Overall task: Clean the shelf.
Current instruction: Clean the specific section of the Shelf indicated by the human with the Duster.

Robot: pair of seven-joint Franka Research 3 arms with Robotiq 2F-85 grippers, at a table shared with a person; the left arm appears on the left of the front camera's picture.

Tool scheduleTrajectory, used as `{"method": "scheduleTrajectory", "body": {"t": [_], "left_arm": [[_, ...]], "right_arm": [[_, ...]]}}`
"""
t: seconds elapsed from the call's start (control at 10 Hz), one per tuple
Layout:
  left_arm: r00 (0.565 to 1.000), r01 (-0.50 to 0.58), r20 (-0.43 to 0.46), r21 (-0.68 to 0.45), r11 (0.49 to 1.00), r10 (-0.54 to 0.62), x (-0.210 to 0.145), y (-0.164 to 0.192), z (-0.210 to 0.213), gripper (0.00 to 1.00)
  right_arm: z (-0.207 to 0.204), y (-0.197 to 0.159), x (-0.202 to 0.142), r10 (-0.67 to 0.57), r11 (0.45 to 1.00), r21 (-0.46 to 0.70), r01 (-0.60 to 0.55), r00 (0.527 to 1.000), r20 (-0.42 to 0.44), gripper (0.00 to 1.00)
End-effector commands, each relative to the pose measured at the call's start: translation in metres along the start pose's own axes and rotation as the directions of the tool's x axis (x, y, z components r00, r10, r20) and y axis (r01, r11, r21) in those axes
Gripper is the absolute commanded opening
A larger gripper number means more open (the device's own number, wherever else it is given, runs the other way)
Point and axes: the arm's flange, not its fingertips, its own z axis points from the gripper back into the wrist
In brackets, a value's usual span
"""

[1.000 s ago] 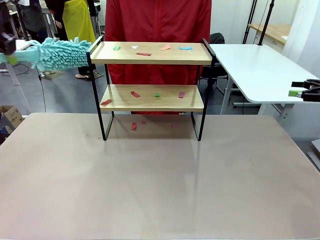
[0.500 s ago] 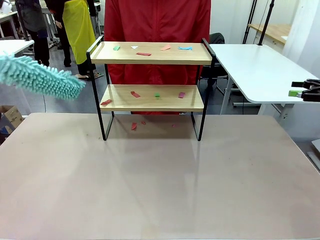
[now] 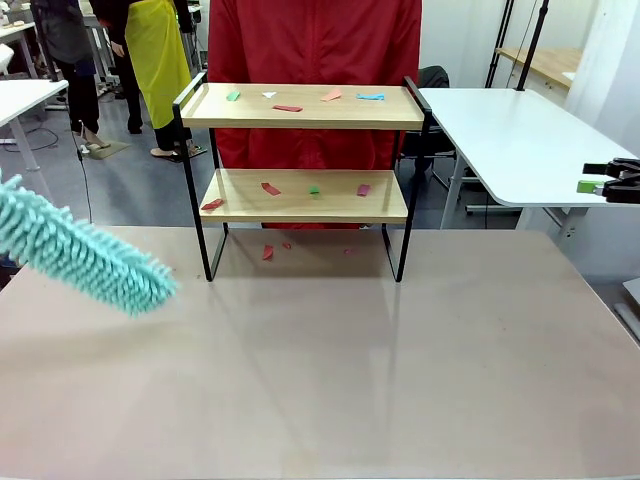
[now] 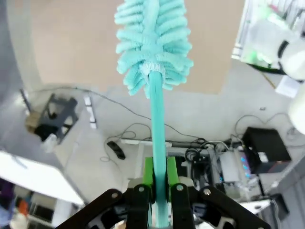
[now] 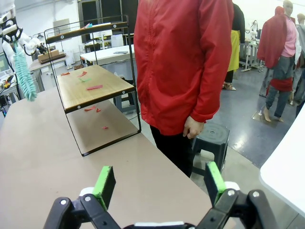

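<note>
The shelf (image 3: 300,119), a small two-tier rack of light wooden boards in a thin black metal frame, stands upright at the far middle of the large beige tabletop (image 3: 320,380). Small coloured paper scraps (image 3: 287,108) lie on its top board: green, white, red, orange, blue. More red and green ones lie on the lower board, and a few red ones on the tabletop beneath it. A person in a red jacket (image 3: 315,40) stands right behind the shelf, one hand (image 5: 193,128) hanging at the side. The fluffy teal microfibre duster (image 3: 85,258) is tilted, tip down and toward the shelf, low at the tabletop's left side, apart from the frame's left legs. The left gripper (image 4: 159,177) pinches the duster's thin teal handle (image 4: 157,109) between its green pads (image 4: 148,171), fingers pressed tight on it. The right gripper (image 5: 160,183) is at the far right, beside the white side table (image 3: 520,140), fingers spread wide, nothing between them.
</note>
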Motion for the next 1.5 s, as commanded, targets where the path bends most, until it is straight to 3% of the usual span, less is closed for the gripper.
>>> {"method": "scheduleTrajectory", "body": {"t": [0.0, 0.3, 0.4, 1.4], "left_arm": [[0.996, 0.080, -0.026, -0.018, 0.997, -0.081, 0.009, -0.012, -0.009, 0.13], [0.996, 0.061, 0.063, 0.001, 0.998, -0.061, 0.029, -0.014, -0.025, 0.13], [0.995, 0.095, 0.001, -0.033, 0.995, -0.095, 0.026, -0.013, -0.017, 0.13], [0.995, 0.095, 0.001, -0.033, 0.995, -0.095, 0.026, -0.013, -0.017, 0.13]], "right_arm": [[-0.002, 0.001, 0.009, -0.012, 1.000, -0.015, 0.012, 1.000, -0.009, 1.00], [-0.002, 0.001, 0.009, -0.012, 1.000, -0.015, 0.012, 1.000, -0.009, 1.00], [-0.002, 0.001, 0.009, -0.012, 1.000, -0.015, 0.012, 1.000, -0.009, 1.00], [-0.002, 0.001, 0.009, -0.012, 1.000, -0.015, 0.012, 1.000, -0.009, 1.00]]}}
